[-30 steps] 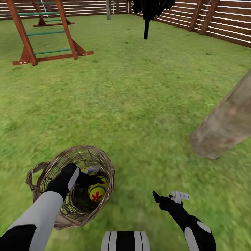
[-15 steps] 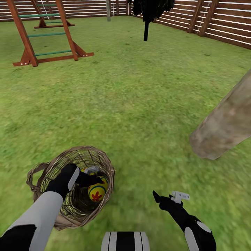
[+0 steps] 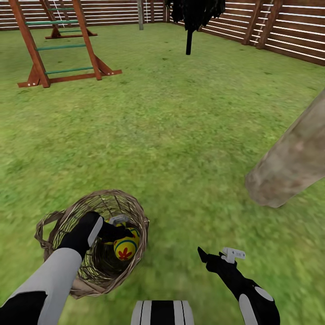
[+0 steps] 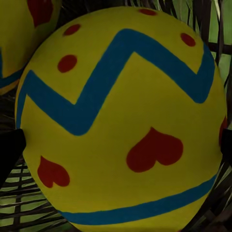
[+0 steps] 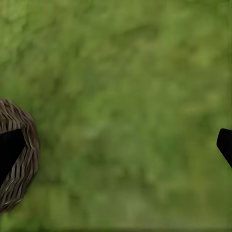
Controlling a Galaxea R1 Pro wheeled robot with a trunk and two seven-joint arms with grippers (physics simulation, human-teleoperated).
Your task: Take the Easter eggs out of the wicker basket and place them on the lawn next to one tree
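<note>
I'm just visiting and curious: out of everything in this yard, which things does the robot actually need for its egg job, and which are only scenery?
Needed for the job:
- Easter eggs in the wicker basket
- left gripper, reaching into the basket
- lawn

Only scenery:
- thick leaning tree trunk
- wooden playset
- dark thin-trunked tree
- slatted fence
- right gripper, open above grass

Around the wicker basket (image 3: 137,253) we see open lawn (image 3: 180,135) on every side; the leaning tree (image 3: 289,167) trunk stands well apart, and inside, eggs (image 4: 121,121) crowd our left gripper (image 3: 121,229).
</note>
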